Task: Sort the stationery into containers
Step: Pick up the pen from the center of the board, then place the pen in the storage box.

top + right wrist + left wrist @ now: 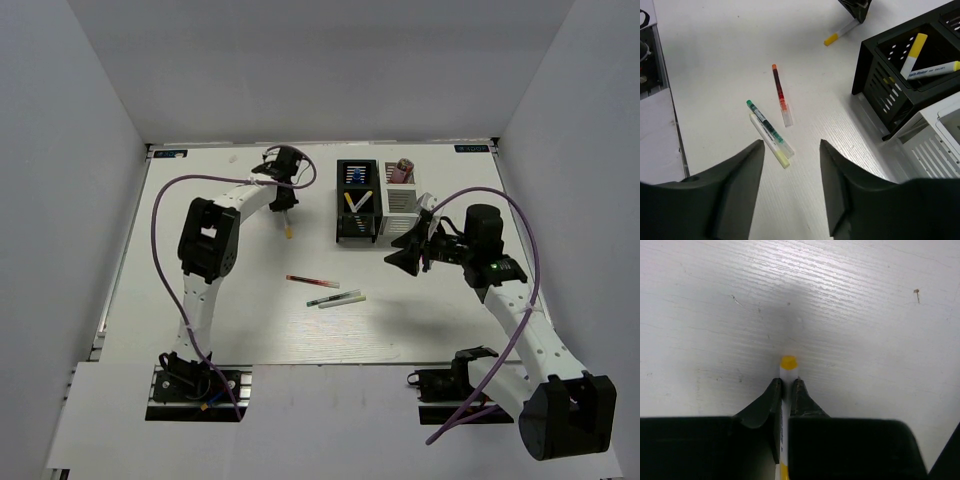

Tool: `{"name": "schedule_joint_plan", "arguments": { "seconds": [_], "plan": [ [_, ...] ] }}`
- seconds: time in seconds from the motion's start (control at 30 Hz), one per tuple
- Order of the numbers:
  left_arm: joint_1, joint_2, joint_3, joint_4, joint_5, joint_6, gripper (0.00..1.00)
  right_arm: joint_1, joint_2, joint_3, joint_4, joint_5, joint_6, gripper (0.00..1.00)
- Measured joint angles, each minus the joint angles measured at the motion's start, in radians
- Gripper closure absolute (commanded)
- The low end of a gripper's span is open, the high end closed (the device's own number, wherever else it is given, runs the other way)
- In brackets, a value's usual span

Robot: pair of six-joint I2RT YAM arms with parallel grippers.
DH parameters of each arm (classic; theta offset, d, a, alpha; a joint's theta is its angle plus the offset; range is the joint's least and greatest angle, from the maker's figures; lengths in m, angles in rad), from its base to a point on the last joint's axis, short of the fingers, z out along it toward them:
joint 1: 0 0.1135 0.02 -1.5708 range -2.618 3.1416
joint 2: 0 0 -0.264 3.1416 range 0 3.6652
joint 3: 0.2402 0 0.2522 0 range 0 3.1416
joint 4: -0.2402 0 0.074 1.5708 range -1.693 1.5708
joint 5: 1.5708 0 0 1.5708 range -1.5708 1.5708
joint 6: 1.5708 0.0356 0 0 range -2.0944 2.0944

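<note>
My left gripper [285, 210] [787, 382] is shut on a thin white pen with a yellow tip [788, 363] [288, 228], lying nearly flat on the table, left of the black organiser [357, 228]. That organiser holds two yellow-tipped pens [914, 52] and a blue-capped item [356, 174]. The white-grey organiser [400, 203] stands to its right with a pink cylinder [405, 168] at its far end. A red pen [312, 281] [780, 92], a green-and-white pen [765, 122] and a white yellow-tipped pen [769, 145] lie on the table. My right gripper [405, 258] [791, 145] is open and empty above them.
The white table [230, 320] is walled in by grey panels at the back and both sides. Both organisers stand side by side at the back centre. My left arm's purple cable [160, 230] loops out over the table's left side.
</note>
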Motion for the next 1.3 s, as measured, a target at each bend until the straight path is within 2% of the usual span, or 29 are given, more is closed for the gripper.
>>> {"name": "schedule_joint_plan", "arguments": {
  "seconds": [0.07,0.33,0.4,0.43,0.47,0.53,0.67,0.77,1.0,1.3],
  "plan": [
    [0.0,-0.009,-0.015,0.007,0.005,0.006,1.0,-0.001,0.0,0.0,-0.004,0.003,-0.004,0.1],
    [-0.002,-0.138,-0.2,0.042,0.031,0.026,1.0,-0.002,-0.007,-0.01,-0.059,0.087,-0.02,0.1],
    [-0.006,-0.191,-0.248,0.05,0.047,0.035,1.0,-0.003,-0.022,-0.033,-0.067,0.091,-0.037,0.27],
    [-0.008,-0.226,-0.272,0.071,0.065,0.042,1.0,-0.003,-0.03,-0.047,-0.075,0.09,-0.048,0.39],
    [-0.01,-0.263,-0.298,0.098,0.083,0.047,1.0,-0.003,-0.037,-0.06,-0.08,0.09,-0.055,0.7],
    [-0.014,-0.367,-0.372,0.184,0.136,0.056,1.0,-0.003,-0.046,-0.084,-0.092,0.091,-0.069,1.0],
    [-0.032,-0.598,-0.525,0.429,0.257,0.055,1.0,-0.005,-0.052,-0.123,-0.109,0.102,-0.087,1.0],
    [-0.053,-0.668,-0.552,0.607,0.35,0.052,1.0,-0.005,-0.053,-0.141,-0.111,0.108,-0.092,1.0],
    [-0.116,-0.547,-0.467,0.832,0.506,0.046,1.0,-0.005,-0.053,-0.18,-0.111,0.117,-0.099,1.0],
    [-0.19,-0.378,-0.387,0.986,0.48,0.106,1.0,-0.005,-0.078,-0.203,-0.105,0.127,-0.107,1.0]
  ]
}}
